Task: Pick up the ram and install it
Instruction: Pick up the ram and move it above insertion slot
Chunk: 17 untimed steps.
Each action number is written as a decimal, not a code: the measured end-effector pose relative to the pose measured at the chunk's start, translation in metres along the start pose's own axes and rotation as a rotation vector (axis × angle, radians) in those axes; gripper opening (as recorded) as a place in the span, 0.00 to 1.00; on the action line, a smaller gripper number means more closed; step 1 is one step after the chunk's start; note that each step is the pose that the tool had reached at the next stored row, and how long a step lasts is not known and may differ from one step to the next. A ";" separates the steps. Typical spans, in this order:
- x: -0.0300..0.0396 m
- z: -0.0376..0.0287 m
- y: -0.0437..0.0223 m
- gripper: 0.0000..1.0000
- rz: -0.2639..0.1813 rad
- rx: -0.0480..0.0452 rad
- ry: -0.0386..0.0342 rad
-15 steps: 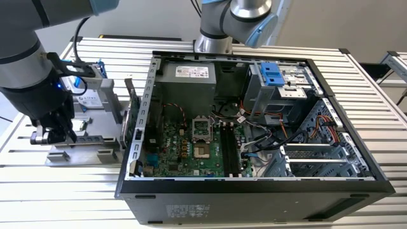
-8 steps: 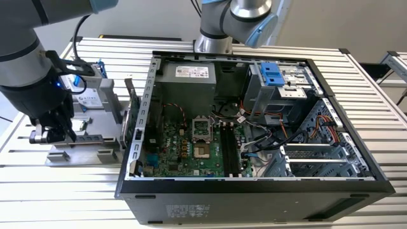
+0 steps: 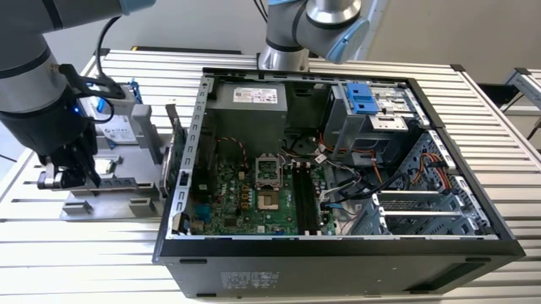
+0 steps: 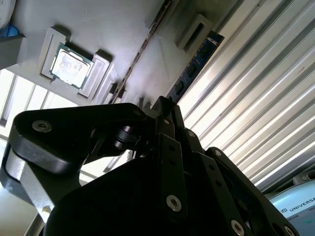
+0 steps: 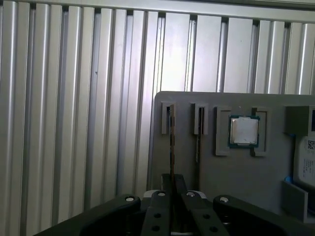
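Observation:
The ram (image 5: 171, 142) is a thin stick standing on edge in a slot of the grey holder plate (image 5: 231, 172). In the second wrist view its bluish-green side with dark chips (image 4: 197, 64) runs up to my fingertips. My gripper (image 5: 172, 179) is down over the near end of the ram, its black fingers (image 4: 165, 118) drawn together on the stick's edge. In the exterior view the gripper (image 3: 61, 180) hangs low over the holder plate (image 3: 110, 202), left of the open computer case (image 3: 338, 247). The motherboard's long black memory slots (image 3: 306, 196) lie inside the case.
A second thin stick (image 5: 199, 132) stands in the neighbouring slot. Beside it a square processor chip (image 5: 243, 132) lies in its recess. A silver drive with blue clips (image 3: 118, 120) and a green card (image 3: 179, 158) stand on the holder. Ribbed aluminium table (image 3: 76, 253) surrounds everything.

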<state>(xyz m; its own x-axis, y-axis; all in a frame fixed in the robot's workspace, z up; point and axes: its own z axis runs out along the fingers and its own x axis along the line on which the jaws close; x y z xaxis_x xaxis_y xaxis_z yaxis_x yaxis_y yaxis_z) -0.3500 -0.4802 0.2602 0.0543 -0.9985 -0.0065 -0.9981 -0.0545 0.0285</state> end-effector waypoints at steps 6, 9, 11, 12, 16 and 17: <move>0.0000 -0.0027 0.0000 0.00 0.000 0.0001 0.0000; 0.0000 -0.0045 0.0002 0.00 0.000 0.0001 0.0000; 0.0000 -0.0056 0.0002 0.00 0.000 0.0001 -0.0001; 0.0000 -0.0062 0.0002 0.00 0.000 0.0001 -0.0001; 0.0000 -0.0087 0.0001 0.00 0.000 0.0001 -0.0001; 0.0000 -0.0094 0.0002 0.00 0.000 0.0001 0.0000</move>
<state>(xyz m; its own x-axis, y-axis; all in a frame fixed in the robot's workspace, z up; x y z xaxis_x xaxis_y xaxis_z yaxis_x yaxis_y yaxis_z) -0.3499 -0.4803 0.2695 0.0545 -0.9985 -0.0066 -0.9981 -0.0547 0.0285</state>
